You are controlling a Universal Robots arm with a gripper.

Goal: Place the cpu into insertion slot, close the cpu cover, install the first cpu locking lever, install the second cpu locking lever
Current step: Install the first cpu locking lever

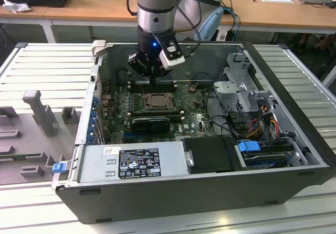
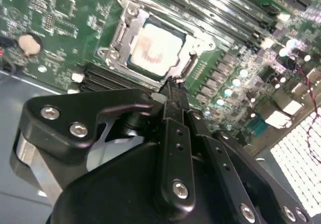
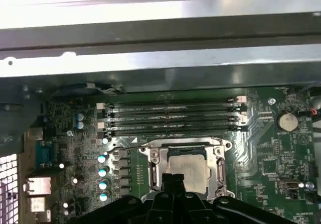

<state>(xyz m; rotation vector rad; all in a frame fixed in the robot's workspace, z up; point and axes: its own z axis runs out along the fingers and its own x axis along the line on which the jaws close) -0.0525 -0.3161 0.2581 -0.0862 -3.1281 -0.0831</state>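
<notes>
The cpu (image 2: 153, 49) lies flat in the insertion slot (image 1: 156, 102) of the green motherboard, its silver top showing. The cpu cover (image 2: 122, 34) lies down around it as a metal frame; in the first wrist view the cpu (image 3: 191, 168) shows through the cover's (image 3: 156, 162) cut-out. A thin lever rod (image 3: 125, 145) runs beside the socket towards the memory slots. My gripper (image 2: 173, 83) is shut with nothing between its fingers, its tip at the socket's edge. In the exterior view the gripper (image 1: 152, 82) hangs just above the socket's far side. Whether the tip touches anything I cannot tell.
Several long black memory slots (image 3: 170, 116) lie just beyond the socket. A black graphics card (image 1: 151, 123) sits on its near side. The power supply (image 1: 131, 163) and a black drive (image 1: 212, 155) line the case front. A drive cage with cables (image 1: 241, 84) stands at the exterior view's right.
</notes>
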